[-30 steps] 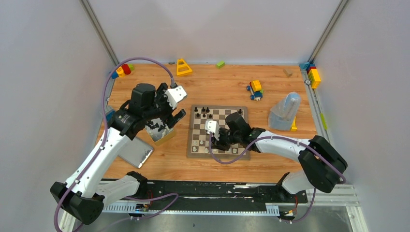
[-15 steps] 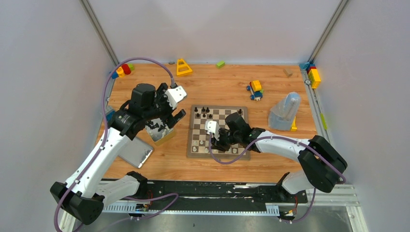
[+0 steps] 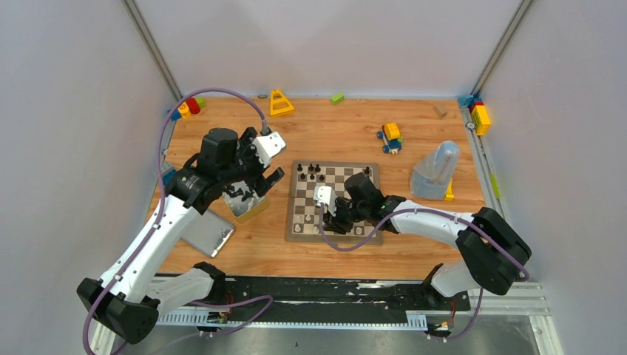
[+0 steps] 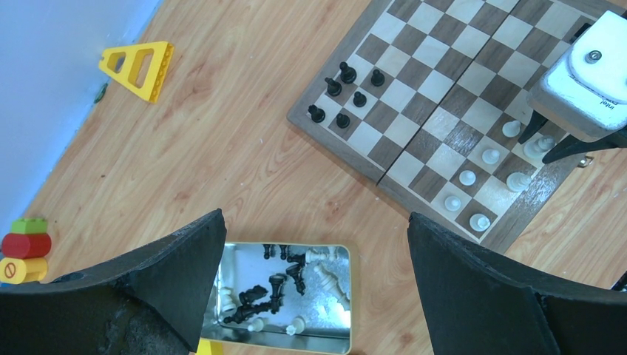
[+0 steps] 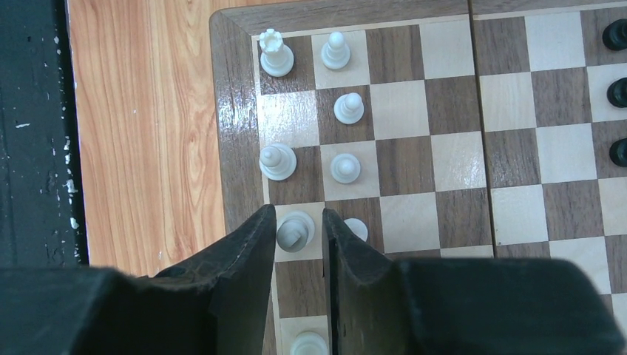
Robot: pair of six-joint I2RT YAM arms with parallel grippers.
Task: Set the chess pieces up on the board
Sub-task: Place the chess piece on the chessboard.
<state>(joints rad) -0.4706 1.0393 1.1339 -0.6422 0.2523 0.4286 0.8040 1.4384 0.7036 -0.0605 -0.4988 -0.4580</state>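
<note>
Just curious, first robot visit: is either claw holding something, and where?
Apparently nothing: the right claw loosely straddles a standing white piece, gap visible; the left claw is empty.

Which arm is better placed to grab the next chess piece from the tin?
Left. The left hand hangs open directly above the tin of loose pieces, while the right hand is low over the board, straddling a white piece.

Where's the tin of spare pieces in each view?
Top: tin just left of the board, partly under the left fingers.
Left wrist: bottom centre, between those fingers.
Right wrist: not in it.
Shared landmark: the board, in all three.
</note>
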